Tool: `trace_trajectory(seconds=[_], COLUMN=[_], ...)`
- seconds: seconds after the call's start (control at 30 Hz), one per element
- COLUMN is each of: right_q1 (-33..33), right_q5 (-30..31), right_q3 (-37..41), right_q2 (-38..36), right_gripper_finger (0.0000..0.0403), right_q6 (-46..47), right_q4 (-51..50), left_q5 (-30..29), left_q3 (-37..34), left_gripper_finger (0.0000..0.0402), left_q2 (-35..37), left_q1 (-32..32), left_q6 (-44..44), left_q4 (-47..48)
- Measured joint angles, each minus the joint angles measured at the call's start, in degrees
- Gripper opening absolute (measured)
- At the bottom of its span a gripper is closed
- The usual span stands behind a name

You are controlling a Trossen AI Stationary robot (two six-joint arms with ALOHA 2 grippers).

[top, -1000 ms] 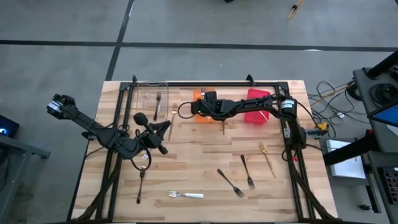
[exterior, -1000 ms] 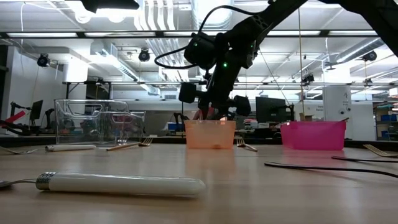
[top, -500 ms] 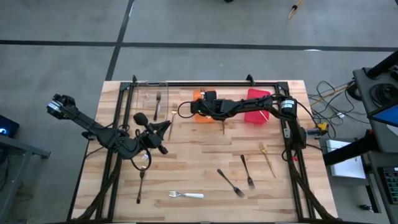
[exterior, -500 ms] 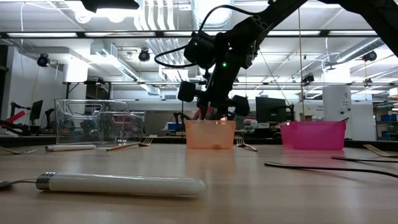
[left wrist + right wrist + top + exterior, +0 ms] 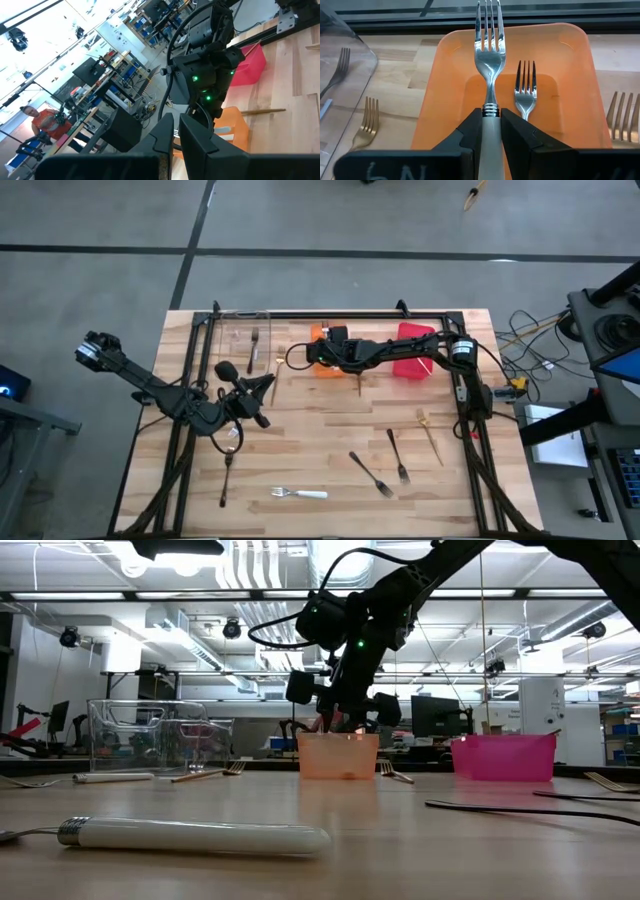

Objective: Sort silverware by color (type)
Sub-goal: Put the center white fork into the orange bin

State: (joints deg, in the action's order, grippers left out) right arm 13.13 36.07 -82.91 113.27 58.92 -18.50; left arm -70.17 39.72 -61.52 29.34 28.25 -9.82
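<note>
1. Your right pincer [image 5: 489, 131] is clamped on the white handle of a silver fork [image 5: 488, 55], tines pointing forward, poised over the orange rectangular plastic bin [image 5: 455, 75].
2. A second silver fork [image 5: 525, 90] lies inside that bin, just beside the held one.
3. A gold fork [image 5: 367, 122] rests on the wooden desk [image 5: 320, 440] between the orange bin and the clear plastic bin [image 5: 245, 340].
4. Your left pincer [image 5: 175, 131] is closed and empty, well apart from the bins.
5. Loose forks: one white-handled [image 5: 300, 494], three dark metal [image 5: 370, 473], all far from both pincers.

two dark jointed arms, black looping cables, small green lights — matte black housings
</note>
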Motion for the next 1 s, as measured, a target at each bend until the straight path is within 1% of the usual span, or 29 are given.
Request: trace_trajectory(seconds=[0.57, 0.73, 0.8, 1.0], right_q1=[0.0, 0.0, 0.0, 0.0], right_q5=[-0.5, -0.6, -0.7, -0.7], right_q3=[0.0, 0.0, 0.0, 0.0], right_q2=[0.0, 0.0, 0.0, 0.0], right_gripper_finger=[0.0054, 0.0054, 0.0054, 0.0054], right_q6=[1.1, -2.9, -3.1, 1.2], right_q4=[0.0, 0.0, 0.0, 0.0], left_q5=[0.0, 0.0, 0.0, 0.0], left_q3=[0.0, 0.0, 0.0, 0.0], left_gripper_finger=[0.0013, 0.0013, 0.0013, 0.0013], left_q2=[0.0, 0.0, 0.0, 0.0], left_q1=[0.0, 0.0, 0.0, 0.0], left_q6=[0.0, 0.0, 0.0, 0.0], left_q4=[0.1, 0.1, 0.1, 0.0])
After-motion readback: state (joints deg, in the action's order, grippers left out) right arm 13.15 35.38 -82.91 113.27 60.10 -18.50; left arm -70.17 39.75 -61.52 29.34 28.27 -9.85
